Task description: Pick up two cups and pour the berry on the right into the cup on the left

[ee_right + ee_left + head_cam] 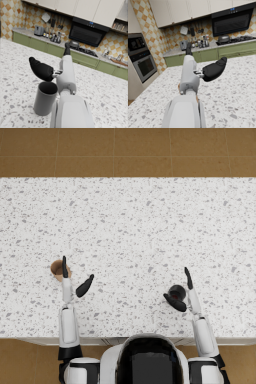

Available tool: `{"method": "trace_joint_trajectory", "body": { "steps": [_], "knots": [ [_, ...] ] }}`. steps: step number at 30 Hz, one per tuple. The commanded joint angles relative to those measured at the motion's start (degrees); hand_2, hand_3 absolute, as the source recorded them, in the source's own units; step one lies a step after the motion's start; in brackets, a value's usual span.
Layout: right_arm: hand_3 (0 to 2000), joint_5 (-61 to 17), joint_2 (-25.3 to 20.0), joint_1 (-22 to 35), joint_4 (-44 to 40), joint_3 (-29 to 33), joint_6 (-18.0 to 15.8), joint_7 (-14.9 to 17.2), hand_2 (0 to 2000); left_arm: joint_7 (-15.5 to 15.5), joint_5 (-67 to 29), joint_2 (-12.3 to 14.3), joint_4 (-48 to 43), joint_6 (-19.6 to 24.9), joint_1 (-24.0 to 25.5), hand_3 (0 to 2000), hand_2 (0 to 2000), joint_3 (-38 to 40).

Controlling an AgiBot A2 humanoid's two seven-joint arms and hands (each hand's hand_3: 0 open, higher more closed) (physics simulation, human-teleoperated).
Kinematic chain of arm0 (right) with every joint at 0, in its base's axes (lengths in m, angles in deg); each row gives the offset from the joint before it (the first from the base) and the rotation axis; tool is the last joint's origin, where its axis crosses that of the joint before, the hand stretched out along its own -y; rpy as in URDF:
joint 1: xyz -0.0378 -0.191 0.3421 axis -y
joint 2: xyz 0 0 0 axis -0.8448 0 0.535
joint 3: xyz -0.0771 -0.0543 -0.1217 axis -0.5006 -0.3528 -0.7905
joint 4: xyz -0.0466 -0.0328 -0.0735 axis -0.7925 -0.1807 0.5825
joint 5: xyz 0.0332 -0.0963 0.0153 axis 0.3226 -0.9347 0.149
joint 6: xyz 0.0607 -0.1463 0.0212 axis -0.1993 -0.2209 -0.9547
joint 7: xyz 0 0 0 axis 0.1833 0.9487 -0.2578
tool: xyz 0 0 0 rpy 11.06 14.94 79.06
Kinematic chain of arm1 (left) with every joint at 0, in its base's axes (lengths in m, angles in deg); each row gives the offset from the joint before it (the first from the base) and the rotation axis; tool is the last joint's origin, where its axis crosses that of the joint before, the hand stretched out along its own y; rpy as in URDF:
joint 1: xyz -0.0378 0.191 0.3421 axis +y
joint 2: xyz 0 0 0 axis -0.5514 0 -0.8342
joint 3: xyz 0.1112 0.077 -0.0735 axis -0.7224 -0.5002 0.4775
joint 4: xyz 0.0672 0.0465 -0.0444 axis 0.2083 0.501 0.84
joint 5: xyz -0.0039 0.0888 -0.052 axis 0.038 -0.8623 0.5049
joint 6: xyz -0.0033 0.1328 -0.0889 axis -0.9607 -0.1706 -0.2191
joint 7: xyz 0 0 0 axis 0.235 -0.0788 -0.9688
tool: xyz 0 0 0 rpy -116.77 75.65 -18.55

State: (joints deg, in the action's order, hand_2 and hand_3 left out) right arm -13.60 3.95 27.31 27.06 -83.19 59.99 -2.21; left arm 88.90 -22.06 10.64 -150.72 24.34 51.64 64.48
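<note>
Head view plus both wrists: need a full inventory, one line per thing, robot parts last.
counter: 1, white speckled stone, spans the head view in front of the robot
floor: brown tiles, beyond the counter's far edge
brown cup: 1, brown, on the counter at the left, beside the left hand
grey cup: 1, dark grey, upright on the counter at the right, between the right hand's thumb and fingers; contents cannot be told
kitchen backdrop: green cabinets, black hood, stove with a pot, wall oven, checkered tiles, seen in the wrist views
left hand: 1, dark, fingers apart, next to the brown cup, holding nothing
right hand: 1, dark, fingers apart either side of the grey cup, not closed on it
</note>
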Motion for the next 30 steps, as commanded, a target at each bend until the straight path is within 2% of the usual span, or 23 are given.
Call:
{"method": "trace_joint_trajectory", "body": {
  "steps": [1,4,5,6,14,17,30],
  "knots": [
    [0,-0.25,0.99,-3.63,2.14,2.26,0.00,0.00,0,0.00,-0.34,0.00,3.04,0.00,-0.40,0,0,3.75],
    [0,-0.64,1.17,-5.33,1.77,1.99,0.00,0.00,0,0.00,-0.89,0.27,5.65,0.00,-0.32,0,0,5.80],
    [0,-0.70,1.54,-6.33,-2.20,-0.06,0.00,0.00,0,0.00,-0.98,0.18,8.86,0.00,-0.47,0,0,8.59],
    [0,-0.75,1.36,-6.16,-2.74,-0.19,0.00,0.00,0,0.00,-1.05,0.41,9.34,0.00,-0.26,0,0,9.08],
    [0,-0.86,0.86,-7.48,-6.81,-0.14,0.00,0.00,0,0.00,-1.18,1.27,13.95,0.00,0.29,0,0,8.87],
    [0,-0.86,0.54,-7.66,-8.84,0.71,0.00,0.00,0,0.00,-1.19,1.12,18.85,0.00,-1.55,0,0,8.34],
    [0,-0.86,-1.35,-6.65,-14.25,0.74,-0.10,-0.02,0,0.00,-1.19,1.54,30.33,0.00,-6.22,0,0,7.61]
  ]
}}
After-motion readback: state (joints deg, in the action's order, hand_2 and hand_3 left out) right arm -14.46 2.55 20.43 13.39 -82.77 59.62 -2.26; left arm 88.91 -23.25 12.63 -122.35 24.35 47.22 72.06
